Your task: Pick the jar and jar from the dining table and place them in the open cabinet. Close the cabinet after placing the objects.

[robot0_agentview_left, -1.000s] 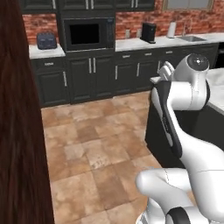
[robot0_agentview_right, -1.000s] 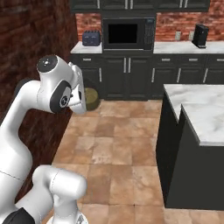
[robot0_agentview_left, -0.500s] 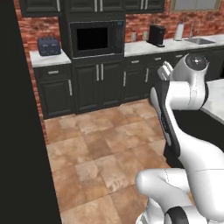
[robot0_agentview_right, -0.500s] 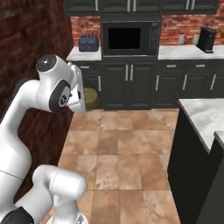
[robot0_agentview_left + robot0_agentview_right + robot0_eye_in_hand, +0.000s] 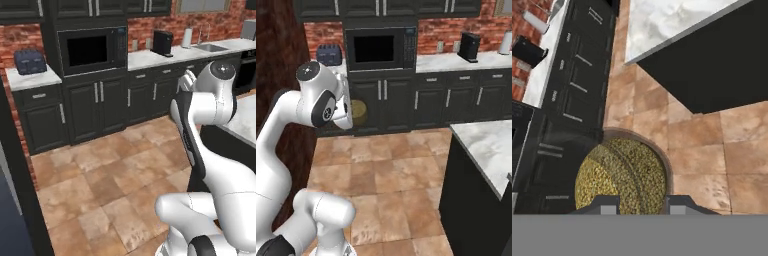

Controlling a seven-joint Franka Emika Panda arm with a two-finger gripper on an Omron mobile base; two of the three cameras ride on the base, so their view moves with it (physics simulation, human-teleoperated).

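From the hand view I see my gripper (image 5: pixel 642 202) clamped on the jar (image 5: pixel 622 177) with the olive-yellow filling, its two fingertips (image 5: pixel 607 204) pressed to either side of the glass, the jar hanging over the brown tiled floor (image 5: pixel 697 140). In the right base view the same jar (image 5: pixel 358 113) shows as a yellow disc just beside the arm's wrist, carried in the air. Past it lies the corner of the marble-topped counter (image 5: pixel 491 150) on its dark base. Farther off, against the brick wall, stand the low dark cabinets, the built-in microwave (image 5: pixel 381 48), a toaster (image 5: pixel 30 61) on the worktop left of it and a black coffee machine (image 5: pixel 471 46) to the right.
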